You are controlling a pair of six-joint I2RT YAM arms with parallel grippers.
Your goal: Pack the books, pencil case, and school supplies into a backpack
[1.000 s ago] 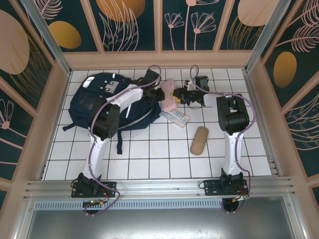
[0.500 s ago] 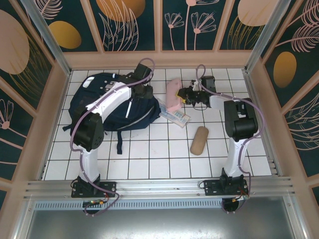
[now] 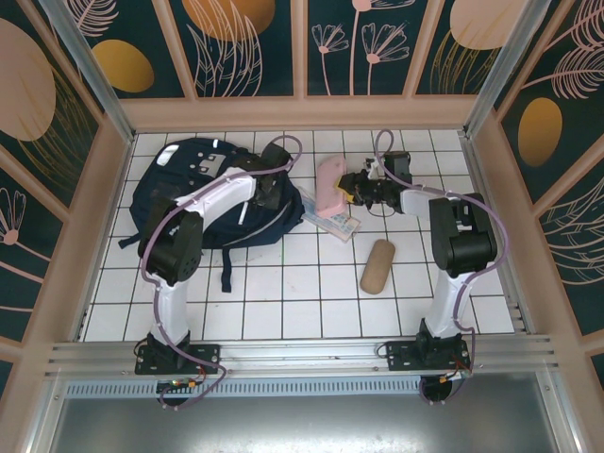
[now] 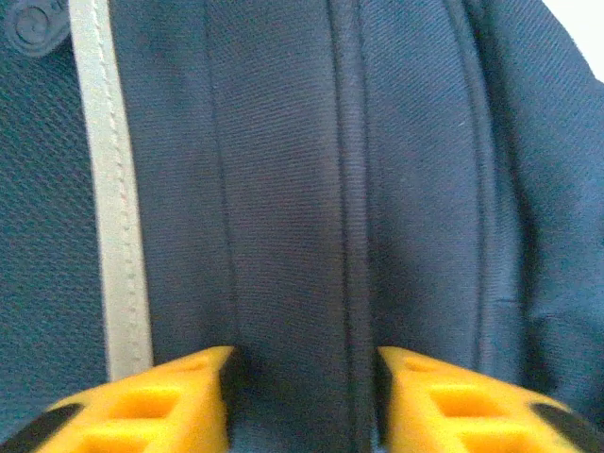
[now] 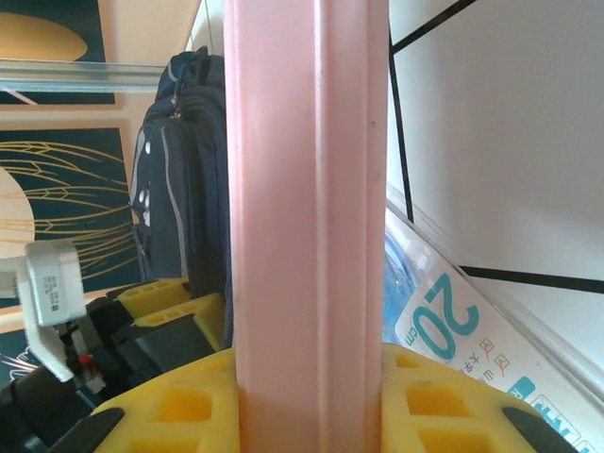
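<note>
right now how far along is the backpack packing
Done: unclear, the inside of the backpack is hidden. In hand: the right claw grips a pink case; the left claw straddles a fold of the backpack. Left: the pink case, the white-and-blue packet and a tan roll are all outside it.
</note>
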